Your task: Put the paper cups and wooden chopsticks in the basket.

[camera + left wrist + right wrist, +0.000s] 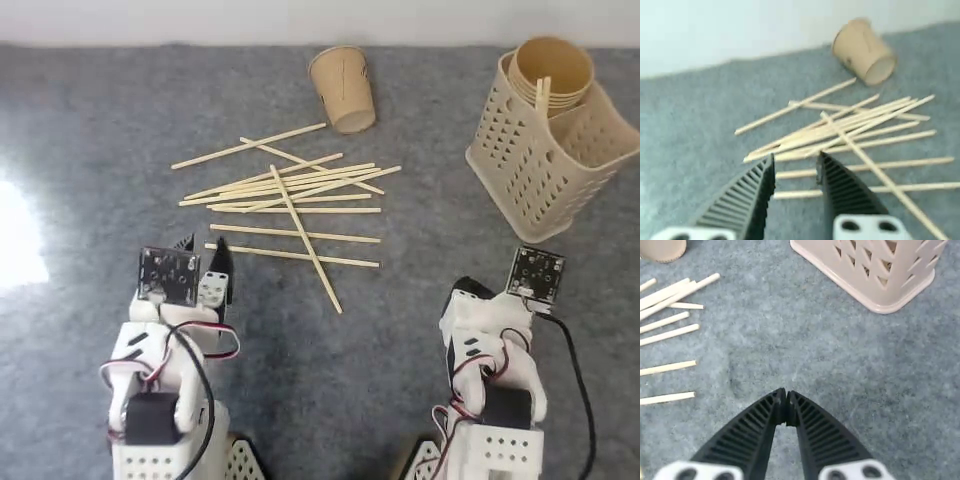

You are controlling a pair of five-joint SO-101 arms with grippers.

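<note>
Several wooden chopsticks [290, 190] lie scattered on the grey carpet in the middle; the pile of chopsticks [850, 130] spreads just beyond my left gripper [795, 165], which is open with nothing between its fingers. In the high view that left gripper [203, 245] sits at the pile's near left end. A paper cup [343, 88] lies tipped at the back centre, and the same cup [862, 50] appears past the sticks. The cream basket [550, 150] at the back right holds stacked cups [550, 65] and chopsticks. My right gripper [785, 405] is shut and empty, short of the basket [875, 270].
The grey carpet [90, 150] covers the table. A white strip runs along the far edge. The arm bases stand at the front left and front right.
</note>
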